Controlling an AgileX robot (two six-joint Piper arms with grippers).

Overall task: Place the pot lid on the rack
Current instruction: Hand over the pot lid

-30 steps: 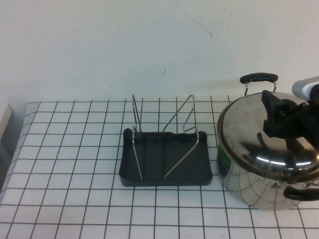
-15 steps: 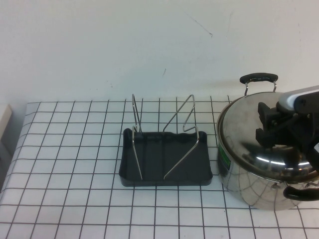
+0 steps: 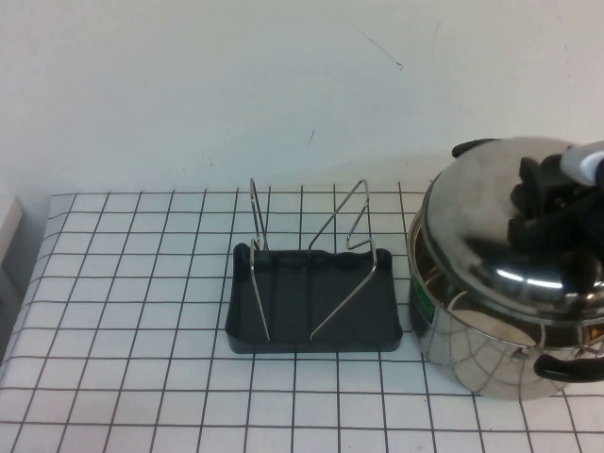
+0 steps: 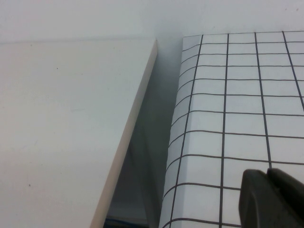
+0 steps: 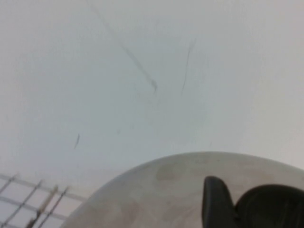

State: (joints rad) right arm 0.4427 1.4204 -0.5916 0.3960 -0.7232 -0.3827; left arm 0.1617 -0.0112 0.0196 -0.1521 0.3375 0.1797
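Observation:
The shiny domed pot lid [image 3: 477, 212] is tilted and raised off the deep steel pot [image 3: 472, 330] at the right of the checked table. My right gripper [image 3: 552, 203] is shut on the lid's black knob [image 5: 270, 206]; in the right wrist view one black finger [image 5: 216, 204] lies against the lid's dome [image 5: 156, 199]. The rack [image 3: 311, 307], a black tray with silver wire loops, stands empty at the table's middle, left of the pot. My left gripper [image 4: 267, 178] is out of the high view; its fingers are together, empty, over the table's left edge.
The pot's black loop handle [image 3: 566, 366] sticks out at the front right. A white wall rises just behind the table [image 3: 142, 283]. A white board [image 4: 61, 133] lies beyond a gap off the table's left edge.
My right gripper has risen with the lid: the lid, flat on the pot before, is now lifted and tilted, hiding the pot's rear handle. The rack has not moved.

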